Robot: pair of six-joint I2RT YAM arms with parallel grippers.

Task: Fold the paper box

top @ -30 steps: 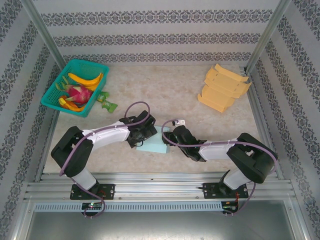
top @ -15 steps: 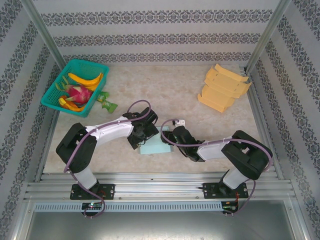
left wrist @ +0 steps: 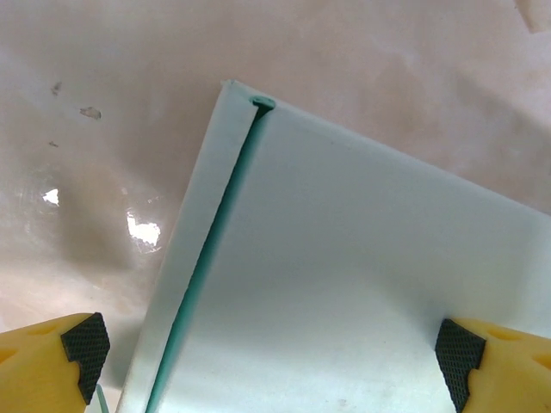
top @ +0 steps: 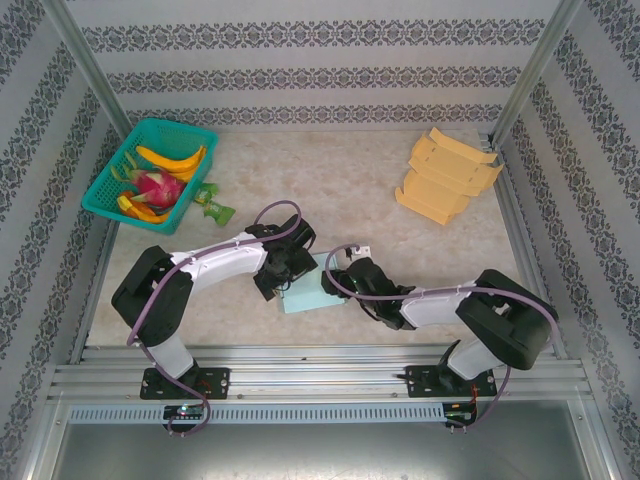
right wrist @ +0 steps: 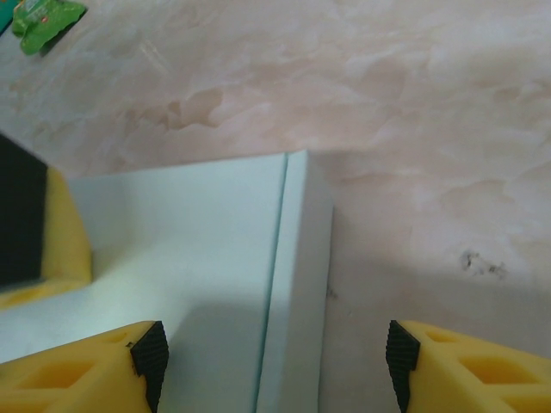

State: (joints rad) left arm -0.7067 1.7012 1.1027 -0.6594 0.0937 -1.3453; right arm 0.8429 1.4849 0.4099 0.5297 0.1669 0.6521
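Observation:
The paper box (top: 312, 291) is pale mint and lies closed on the marble table between my two grippers. My left gripper (top: 283, 279) is at its left side and stands open. In the left wrist view the box (left wrist: 344, 275) shows a dark green seam near its left edge, and the left gripper (left wrist: 271, 357) straddles it, with one pad off that edge. My right gripper (top: 341, 281) is at the box's right side, open. In the right wrist view the right gripper (right wrist: 274, 361) spans the box's (right wrist: 189, 258) right edge, one pad over the lid, one over the table.
A teal basket (top: 100, 196) with bananas and a dragon fruit sits far left, with a green packet (top: 213, 206) beside it. Flat yellow box blanks (top: 445, 175) are stacked at the far right. Metal rails (top: 320, 378) run along the near edge.
The left arm's elbow has swung in and its gripper shifted slightly over the box. The right gripper has edged nearer the box's right side, and the box has turned a little.

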